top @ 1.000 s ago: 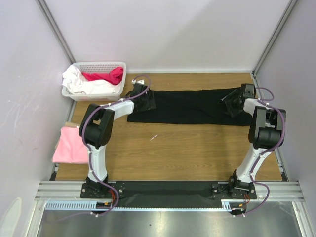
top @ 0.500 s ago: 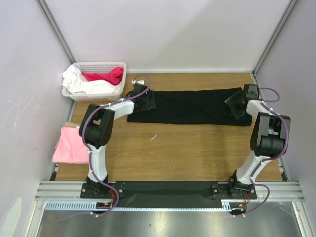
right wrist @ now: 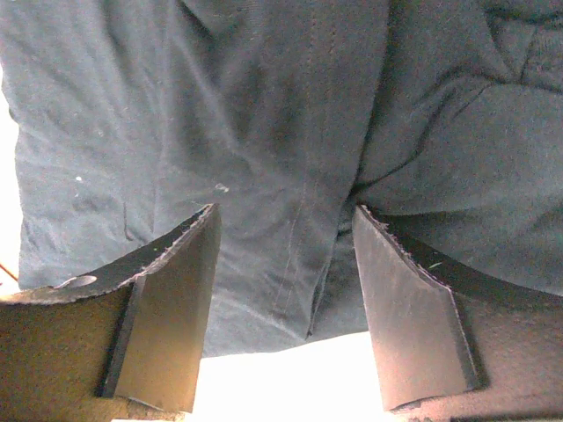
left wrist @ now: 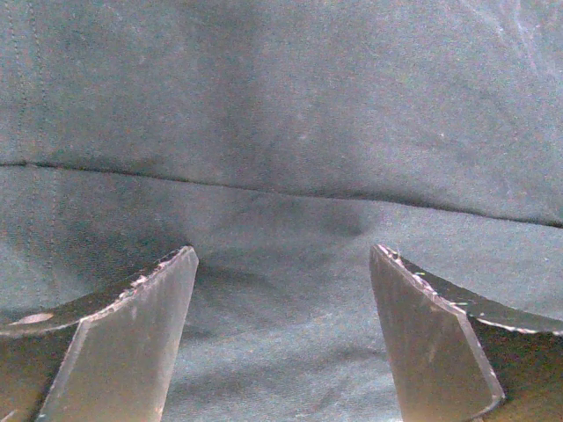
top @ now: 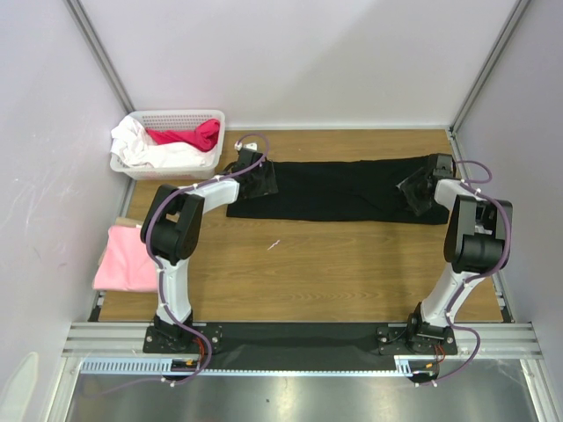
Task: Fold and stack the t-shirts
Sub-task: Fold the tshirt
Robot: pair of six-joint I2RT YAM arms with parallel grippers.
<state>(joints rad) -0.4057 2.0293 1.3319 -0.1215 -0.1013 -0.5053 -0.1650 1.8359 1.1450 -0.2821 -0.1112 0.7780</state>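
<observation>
The black t-shirt [top: 339,189] lies folded in a long strip across the far part of the table. My left gripper [top: 255,180] is down on its left end; in the left wrist view it [left wrist: 283,255] stands open, jaws wide, with flat black cloth [left wrist: 281,132] beneath and between them. At the strip's right end is my right gripper [top: 419,193]; its wrist view shows it [right wrist: 286,211] open around the cloth's hemmed edge [right wrist: 264,105], with gaps on both sides. The pink t-shirt [top: 123,259] lies folded at the table's left edge.
A white basket [top: 208,115] holding white and red cloth stands at the back left corner. Grey walls close in the table on three sides. Bare wood [top: 334,264] stretches between the black strip and the arm bases.
My right gripper has shifted slightly at the strip's right end, its elbow swung outward and partly back, and its jaws have narrowed a little. The left arm has not moved.
</observation>
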